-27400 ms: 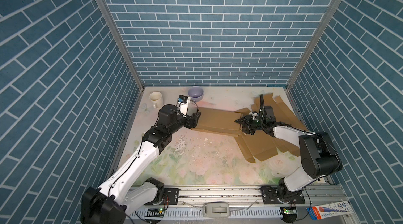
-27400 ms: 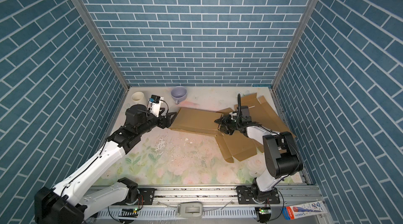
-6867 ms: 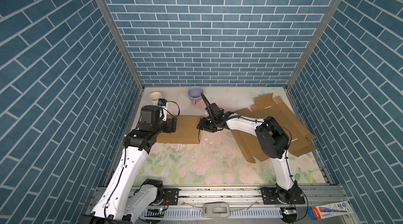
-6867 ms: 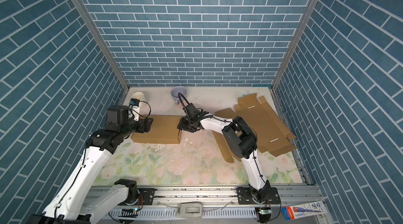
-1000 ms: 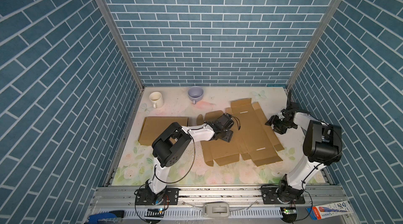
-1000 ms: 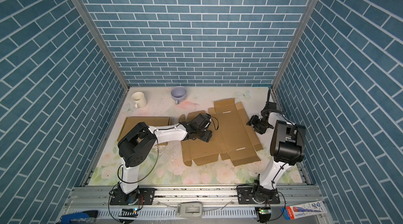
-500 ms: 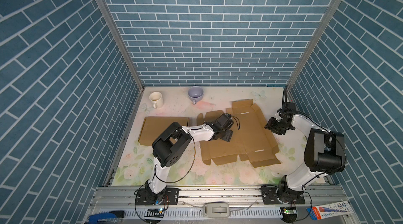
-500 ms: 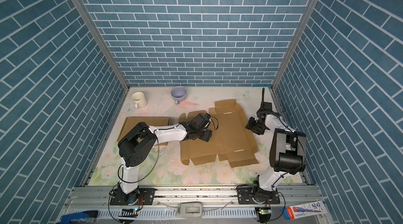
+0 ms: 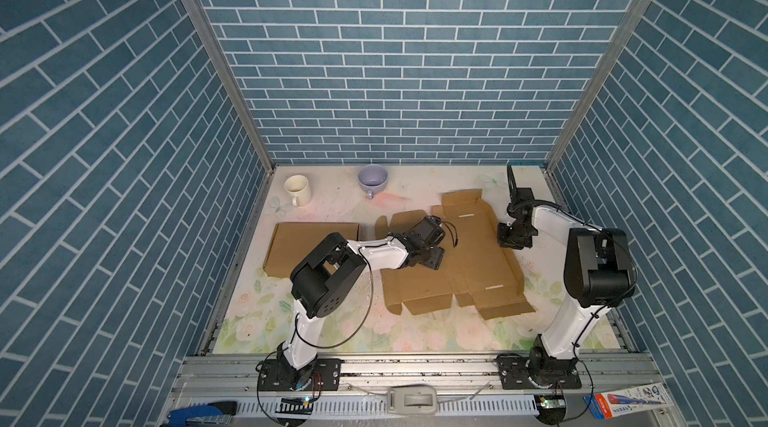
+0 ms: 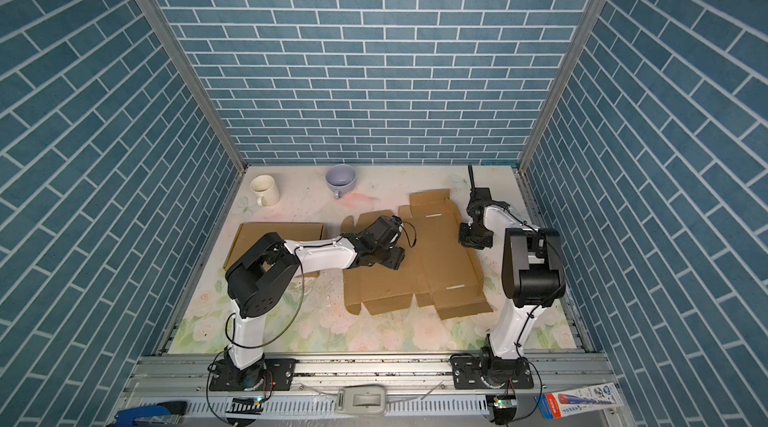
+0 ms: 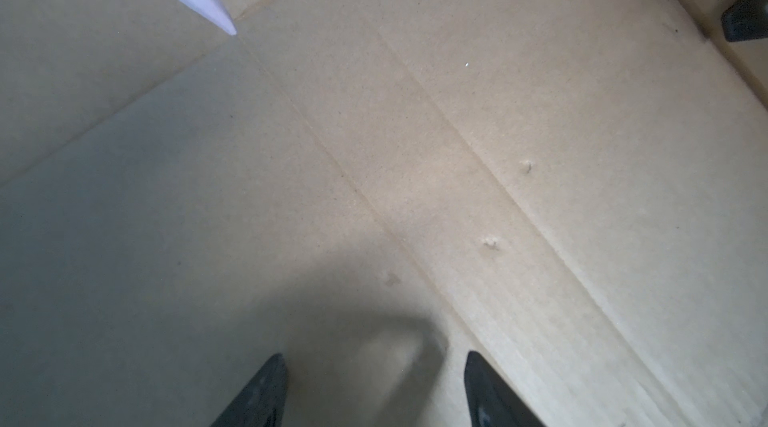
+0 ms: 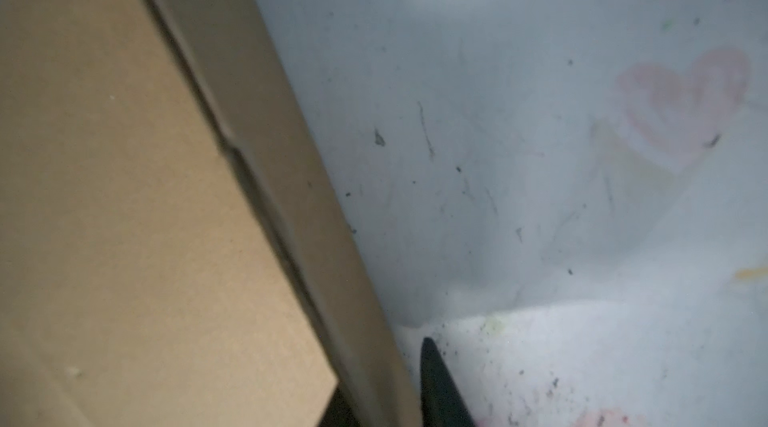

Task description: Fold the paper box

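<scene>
My right gripper [image 12: 386, 387] has just narrowed from wide onto the raised side flap [image 12: 291, 180] of the flat brown cardboard box blank [image 9: 469, 263], lying right of centre on the floral tabletop [image 9: 415, 333]. I judge the first wall can now be lifted. That arm reaches in low, wrist bent down. My left gripper [image 11: 374, 387], jaws apart, presses the blank's middle, forearm stretched flat.

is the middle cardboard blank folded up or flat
Mostly flat: the cardboard blank lies spread on the table, flaps splayed; only the edge flap at the right gripper stands up.
</scene>
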Available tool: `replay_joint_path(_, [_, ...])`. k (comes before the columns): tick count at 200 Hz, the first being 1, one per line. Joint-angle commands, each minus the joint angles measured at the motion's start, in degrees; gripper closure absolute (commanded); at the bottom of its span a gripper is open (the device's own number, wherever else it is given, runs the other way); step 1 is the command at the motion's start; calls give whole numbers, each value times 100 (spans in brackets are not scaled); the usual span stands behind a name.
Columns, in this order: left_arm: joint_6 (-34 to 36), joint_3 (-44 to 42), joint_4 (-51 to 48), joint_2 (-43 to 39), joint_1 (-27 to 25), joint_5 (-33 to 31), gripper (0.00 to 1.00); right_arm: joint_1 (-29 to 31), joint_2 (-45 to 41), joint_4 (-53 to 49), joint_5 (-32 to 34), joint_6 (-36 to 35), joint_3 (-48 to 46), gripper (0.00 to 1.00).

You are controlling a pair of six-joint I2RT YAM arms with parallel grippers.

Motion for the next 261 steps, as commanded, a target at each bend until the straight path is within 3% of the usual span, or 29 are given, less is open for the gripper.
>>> replay_joint_path(1, [-45, -239, -243, 113, 27, 104, 32, 263, -145, -267, 741, -411, 379, 88])
replay_joint_path(32, [-47, -196, -244, -43, 26, 418, 32, 824, -793, -435, 1609, -1376, 783, 100])
replay_joint_path(63, [69, -339, -213, -752, 63, 449, 31, 1535, -1122, -471, 2873, -2916, 1216, 100])
replay_joint_path(97, [252, -842, -67, -2108, 795, 627, 29, 2123, -1467, 262, 3704, -4711, 1377, 100])
replay_joint_path(153, [176, -1209, -209, -3468, 1847, 841, 29, 2876, -1702, 1994, 3881, -6931, 971, 100])
replay_joint_path(190, [-143, -1598, -50, -3934, 2301, 870, 29, 3274, -1760, 3744, 4218, -7557, -158, 100])
replay_joint_path(229, [-67, -1637, -81, -4079, 2440, 913, 27, 3380, -1493, 5932, 4221, -8327, -1566, 100])
replay_joint_path(261, [48, -1267, -265, -3933, 2451, 1097, 26, 3442, -1367, 6596, 4162, -8522, -1870, 100])
